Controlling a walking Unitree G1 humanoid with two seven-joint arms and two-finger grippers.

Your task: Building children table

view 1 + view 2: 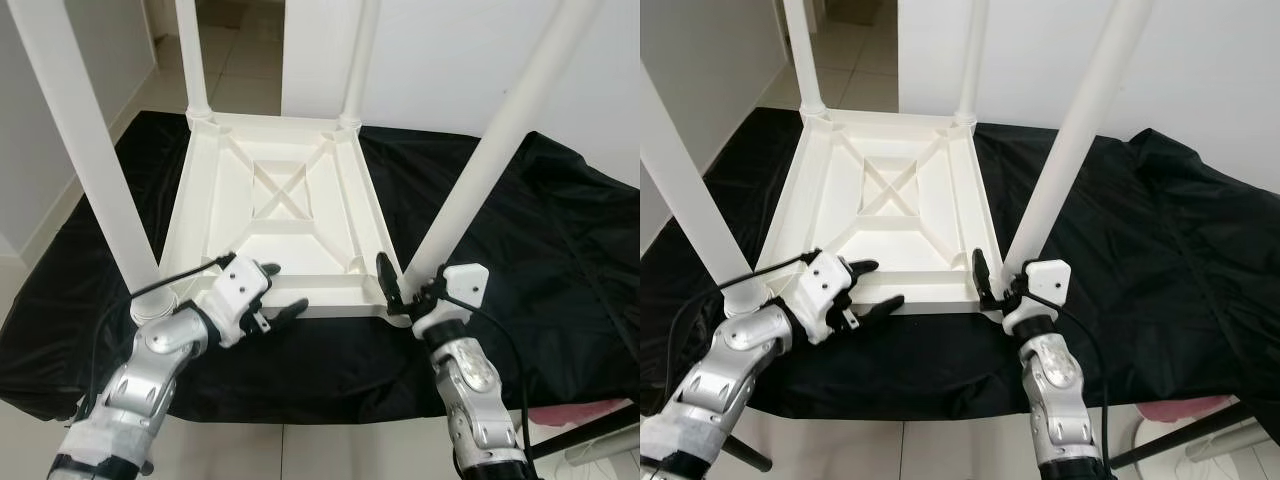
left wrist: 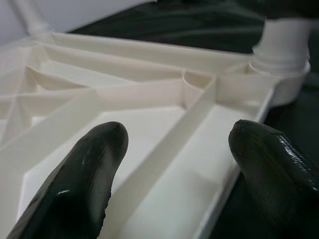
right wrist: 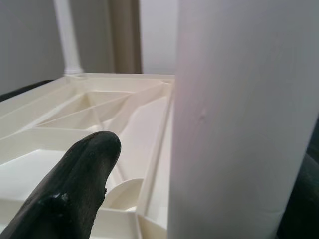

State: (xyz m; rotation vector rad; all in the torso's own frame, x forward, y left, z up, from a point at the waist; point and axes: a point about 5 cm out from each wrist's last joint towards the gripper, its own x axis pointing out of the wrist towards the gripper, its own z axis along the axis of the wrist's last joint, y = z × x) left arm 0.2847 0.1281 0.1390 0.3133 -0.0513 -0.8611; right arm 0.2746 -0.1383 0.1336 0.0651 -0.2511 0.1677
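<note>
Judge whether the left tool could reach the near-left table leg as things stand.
Probably yes. The left tool hangs open over the tabletop's near rim, and the near-left leg stands just beside that arm with nothing between them.

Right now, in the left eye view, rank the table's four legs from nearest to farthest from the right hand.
1. Near right leg, at the right hand.
2. Near left leg, across the table's front edge, by the left hand.
3. Far right leg, back corner.
4. Far left leg, opposite corner.

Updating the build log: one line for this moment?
table top upside-down, four legs in | right gripper around near-right leg | left gripper open
</note>
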